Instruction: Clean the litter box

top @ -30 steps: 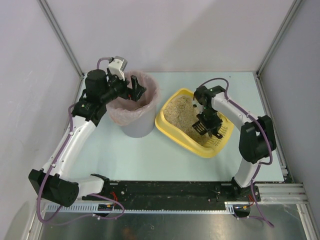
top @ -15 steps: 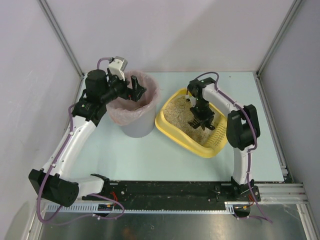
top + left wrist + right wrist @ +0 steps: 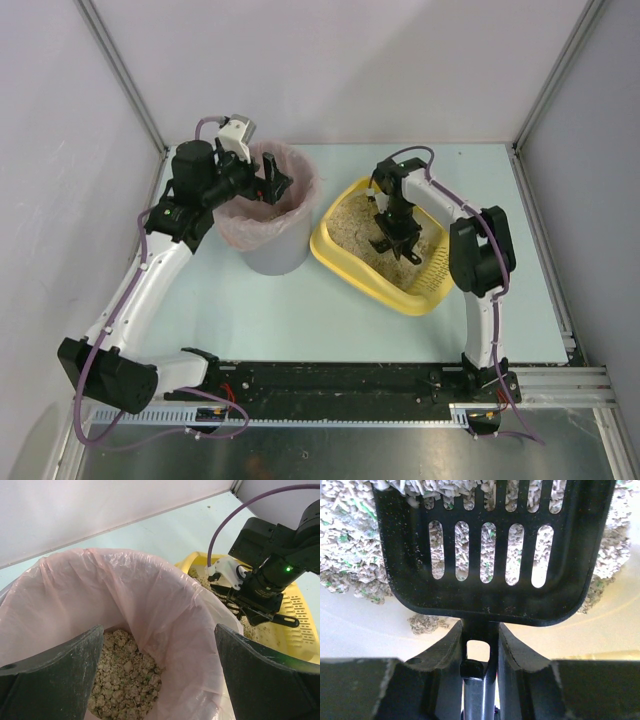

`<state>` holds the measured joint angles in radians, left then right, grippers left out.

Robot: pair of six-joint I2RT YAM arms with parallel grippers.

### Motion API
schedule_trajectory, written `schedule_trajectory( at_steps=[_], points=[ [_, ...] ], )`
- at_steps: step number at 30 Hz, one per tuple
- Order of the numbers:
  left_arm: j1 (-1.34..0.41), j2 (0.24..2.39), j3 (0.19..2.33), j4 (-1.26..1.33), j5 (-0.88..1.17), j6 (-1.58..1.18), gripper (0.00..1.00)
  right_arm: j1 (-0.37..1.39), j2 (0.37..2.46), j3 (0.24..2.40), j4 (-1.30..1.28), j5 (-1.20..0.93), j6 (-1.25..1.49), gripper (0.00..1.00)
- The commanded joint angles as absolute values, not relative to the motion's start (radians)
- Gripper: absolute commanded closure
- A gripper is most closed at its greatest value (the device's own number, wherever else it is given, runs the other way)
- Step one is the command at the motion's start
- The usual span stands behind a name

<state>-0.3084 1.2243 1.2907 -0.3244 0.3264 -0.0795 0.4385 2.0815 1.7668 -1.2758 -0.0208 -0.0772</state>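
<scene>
My right gripper [image 3: 480, 636] was clamped on the black scoop [image 3: 490, 555] by its handle, blade's far edge cut off, low in the litter box [image 3: 345, 262] beside the bin [image 3: 268, 255]; my left gripper [image 3: 159, 667] hung spread over that bin, finger bases cropped

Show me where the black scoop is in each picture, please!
Top external: the black scoop is right of centre, over the litter in the yellow litter box.
Left wrist: the black scoop is at the far right, beyond the pink-lined bin.
Right wrist: the black scoop fills the upper middle, slots close up.
Shared landmark: the litter box shows in all three.
</scene>
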Motion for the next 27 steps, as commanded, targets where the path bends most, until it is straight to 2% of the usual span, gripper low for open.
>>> schedule_trajectory(
  at_steps=[1,13,27],
  points=[
    [-0.314,1.221,1.29,-0.304,0.342,-0.066,0.04,0.472,2.066,1.72,-1.019,-0.129,-0.066,1.0],
    [-0.314,1.223,1.289,-0.305,0.337,-0.066,0.04,0.488,1.999,1.611,-0.804,-0.17,-0.075,1.0],
    [-0.314,1.22,1.287,-0.305,0.336,-0.063,0.04,0.494,1.908,1.496,-0.624,-0.123,-0.089,1.0]
  ],
)
